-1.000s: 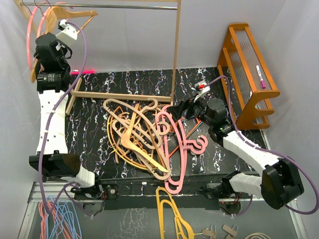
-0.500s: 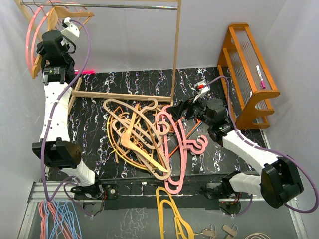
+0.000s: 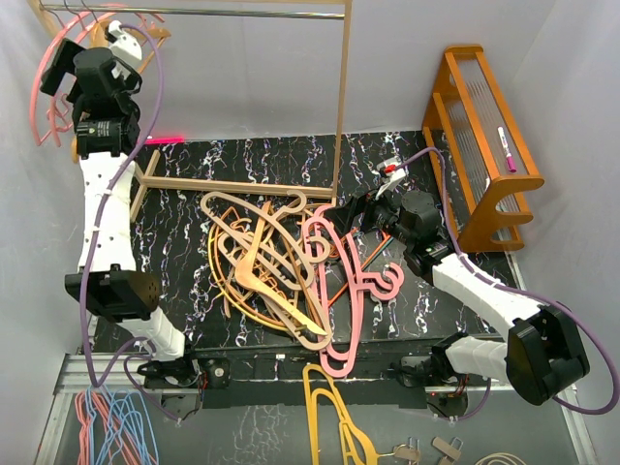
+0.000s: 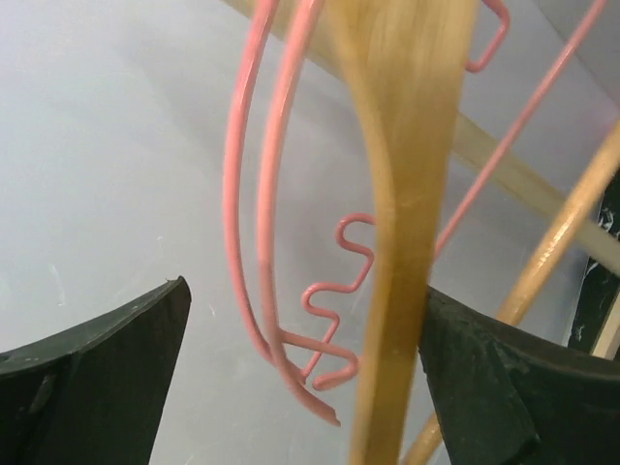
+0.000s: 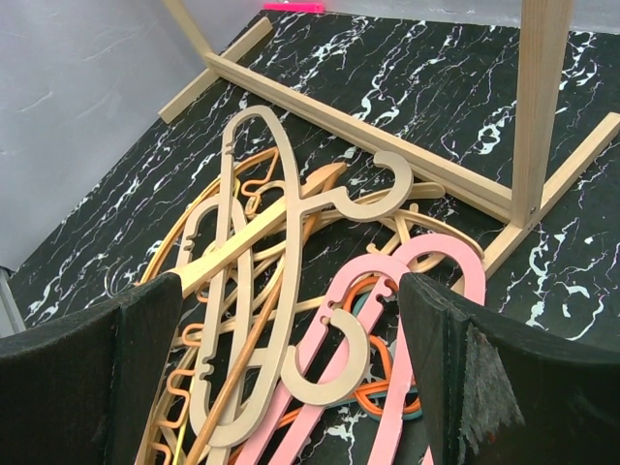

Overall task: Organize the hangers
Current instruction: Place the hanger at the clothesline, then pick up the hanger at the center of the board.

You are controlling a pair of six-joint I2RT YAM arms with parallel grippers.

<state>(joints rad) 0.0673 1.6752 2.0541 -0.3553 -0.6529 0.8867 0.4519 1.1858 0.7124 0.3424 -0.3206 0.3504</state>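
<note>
A tangled pile of hangers [image 3: 271, 271], tan, orange, teal and pink, lies on the black mat [image 3: 194, 242]. My right gripper [image 3: 341, 215] hovers low over the pile's right side. Its jaws [image 5: 291, 291] stand open and empty above a tan hook [image 5: 339, 358] and pink hangers [image 5: 387, 291]. My left gripper [image 3: 60, 77] is raised to the rack's rail [image 3: 223, 13] at the top left. It is open [image 4: 302, 291], with a thin pink hanger [image 4: 254, 242] and a wooden hanger [image 4: 407, 194] hanging loose between the fingers; the wooden one is close to the right finger.
The wooden rack's post [image 3: 341, 97] and base bar [image 3: 232, 186] stand behind the pile. An orange wooden stand [image 3: 484, 136] holding a pink marker [image 3: 506, 150] is at the right. A mustard hanger [image 3: 334, 412] and a blue-and-pink bunch [image 3: 111, 426] lie past the mat's front edge.
My left gripper has opened, letting go of the hanger. The pink hanger has swung out to the left. The right arm has not moved.
</note>
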